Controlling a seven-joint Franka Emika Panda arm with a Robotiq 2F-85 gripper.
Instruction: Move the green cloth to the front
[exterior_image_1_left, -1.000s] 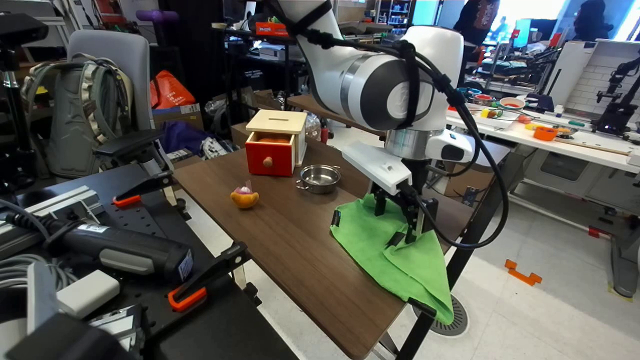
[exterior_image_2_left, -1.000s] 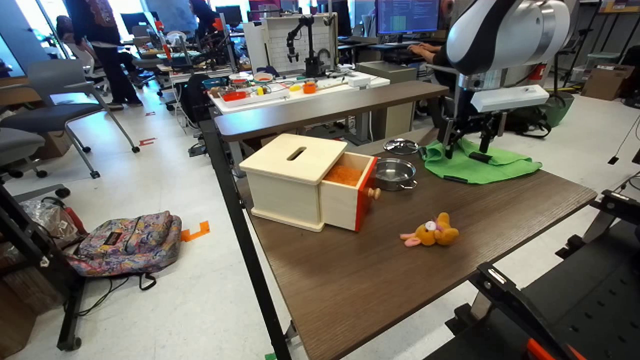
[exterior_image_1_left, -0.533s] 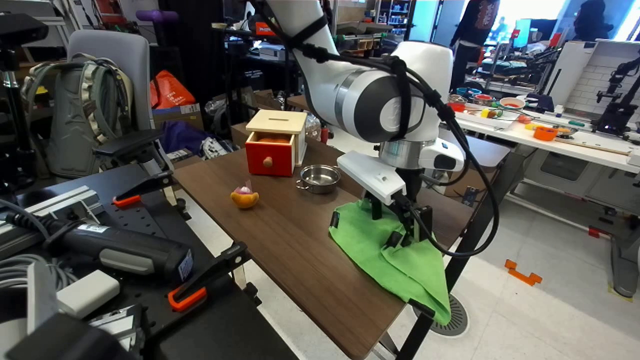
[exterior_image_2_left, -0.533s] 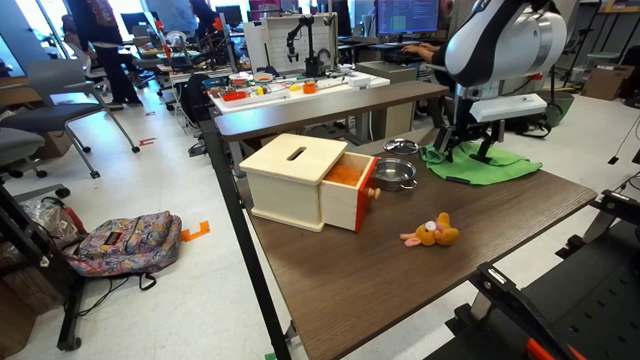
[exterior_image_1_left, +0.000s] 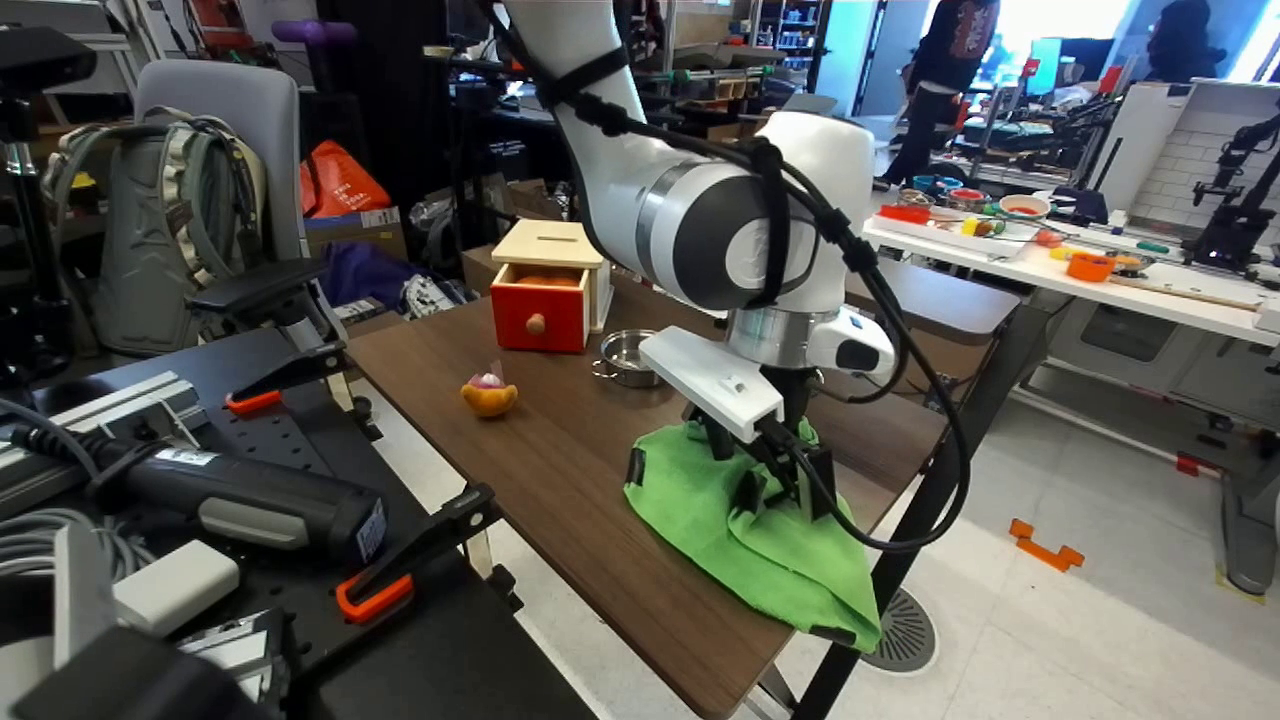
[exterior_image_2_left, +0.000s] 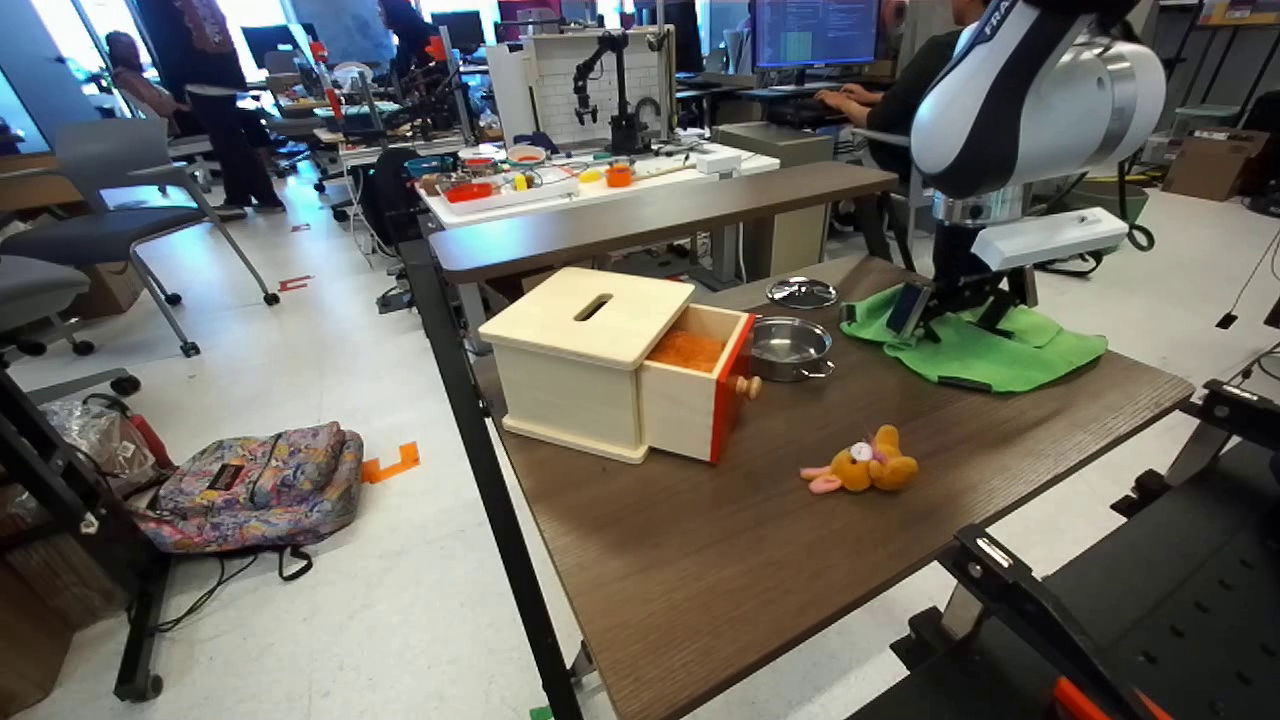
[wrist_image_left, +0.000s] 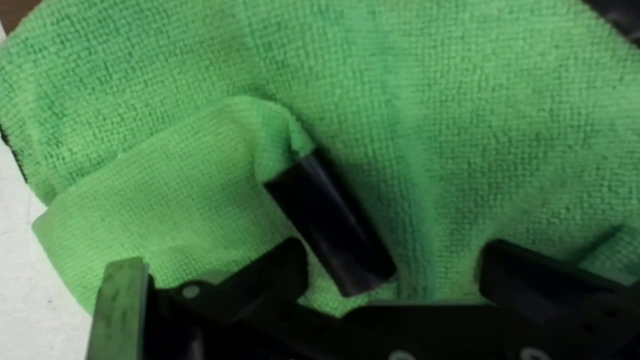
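Observation:
The green cloth (exterior_image_1_left: 690, 530) lies on the brown table (exterior_image_1_left: 540, 480) and hangs over its edge at one corner. It has dark patches at its edges and a folded-over flap. It also shows in an exterior view (exterior_image_2_left: 1045, 360) and fills most of the wrist view (wrist_image_left: 350, 75). My gripper (exterior_image_1_left: 767, 475) points down onto the cloth, also seen in an exterior view (exterior_image_2_left: 962, 325). In the wrist view, its fingers (wrist_image_left: 392, 270) stand wide apart on the cloth, with a black patch (wrist_image_left: 332, 225) of the flap between them. Nothing is pinched.
A wooden box (exterior_image_2_left: 575, 370) with its red-fronted drawer (exterior_image_1_left: 543, 312) pulled out stands on the table. A steel pot (exterior_image_2_left: 790, 348) and its lid (exterior_image_2_left: 802, 292) are between box and cloth. An orange plush toy (exterior_image_2_left: 865, 465) lies nearby. Black clamps (exterior_image_1_left: 430, 540) grip the table edge.
My gripper has lowered onto the cloth and moved left in an exterior view. In the last half second the cloth has slid along with it. The fingers stay apart.

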